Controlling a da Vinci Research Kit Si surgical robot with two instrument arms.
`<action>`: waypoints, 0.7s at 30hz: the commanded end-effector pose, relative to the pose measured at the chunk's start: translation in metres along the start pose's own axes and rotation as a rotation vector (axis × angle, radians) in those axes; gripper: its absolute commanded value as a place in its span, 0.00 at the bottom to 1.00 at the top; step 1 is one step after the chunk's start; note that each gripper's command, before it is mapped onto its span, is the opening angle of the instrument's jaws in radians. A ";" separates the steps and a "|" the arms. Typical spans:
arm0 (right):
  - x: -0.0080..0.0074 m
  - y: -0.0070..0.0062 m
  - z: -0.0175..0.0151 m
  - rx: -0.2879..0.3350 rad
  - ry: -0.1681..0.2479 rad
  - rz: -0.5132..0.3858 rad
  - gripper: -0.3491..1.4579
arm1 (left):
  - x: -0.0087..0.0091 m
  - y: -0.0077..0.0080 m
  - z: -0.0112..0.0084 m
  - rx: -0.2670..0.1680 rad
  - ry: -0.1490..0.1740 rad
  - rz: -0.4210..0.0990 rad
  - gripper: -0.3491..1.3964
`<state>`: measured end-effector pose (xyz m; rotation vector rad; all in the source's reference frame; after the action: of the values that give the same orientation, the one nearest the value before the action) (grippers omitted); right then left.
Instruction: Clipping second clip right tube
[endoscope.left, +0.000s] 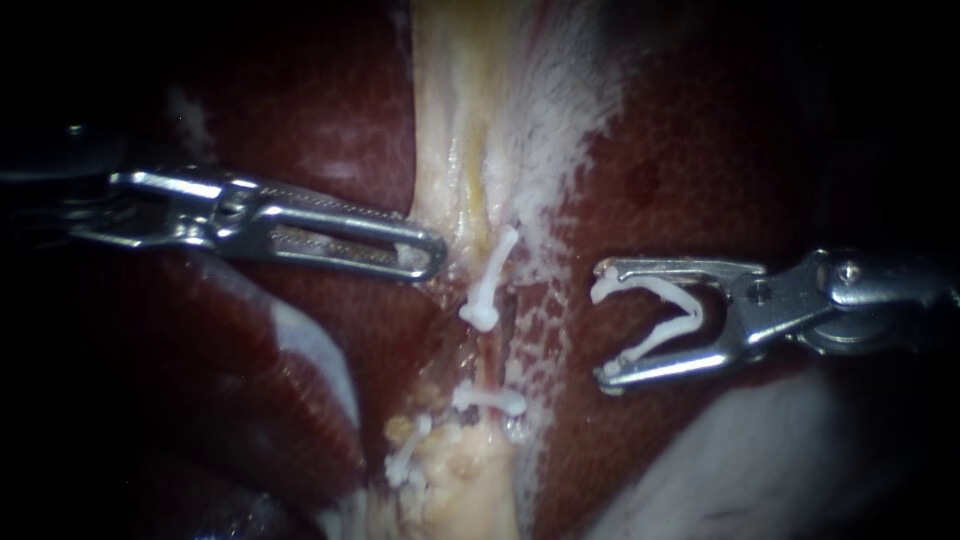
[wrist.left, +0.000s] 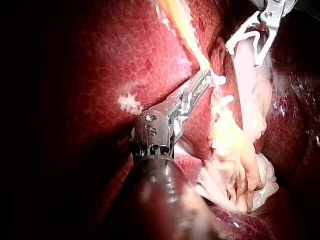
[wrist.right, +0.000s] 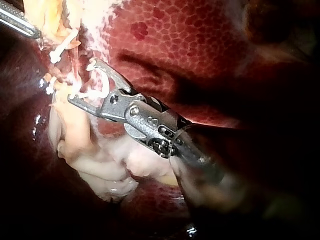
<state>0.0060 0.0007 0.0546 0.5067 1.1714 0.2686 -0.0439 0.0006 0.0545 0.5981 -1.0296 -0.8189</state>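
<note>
My left instrument (endoscope.left: 428, 256) comes in from the left, its long slotted jaws shut on the edge of the pale tissue band (endoscope.left: 455, 150); the left wrist view shows the tip (wrist.left: 204, 80) pinching that pale edge. To the right, clear of the tissue band, my right instrument (endoscope.left: 605, 325) stands with jaws spread wide, holding an open white clip (endoscope.left: 660, 315) between them. A thin tube (endoscope.left: 487, 362) runs down the middle with one white clip (endoscope.left: 488, 285) above and another (endoscope.left: 488, 400) below. A third clip (endoscope.left: 408, 455) sits lower left. The right wrist view shows the loaded jaws (wrist.right: 82, 81) just beside the clipped tube.
Dark red liver (endoscope.left: 700, 150) lies on both sides of the pale band. Yellowish fatty tissue (endoscope.left: 460, 490) bulges below the clips. A pale lobe (endoscope.left: 740, 470) lies under my right instrument.
</note>
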 end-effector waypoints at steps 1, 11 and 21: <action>0.0000 0.0000 0.0000 0.000 0.000 0.000 0.52 | 0.0000 0.0000 0.0000 0.000 0.000 0.000 0.00; -0.0013 -0.0005 0.0011 0.011 0.000 0.018 0.52 | -0.0013 -0.0005 -0.0016 0.002 0.000 -0.008 0.00; -0.0038 -0.0011 0.0055 0.039 -0.005 0.076 0.52 | -0.0053 -0.0029 -0.0064 -0.012 -0.026 0.006 0.00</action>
<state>0.0100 -0.0034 0.0591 0.5916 1.1559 0.3115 -0.0402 0.0037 0.0468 0.5771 -1.0508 -0.8278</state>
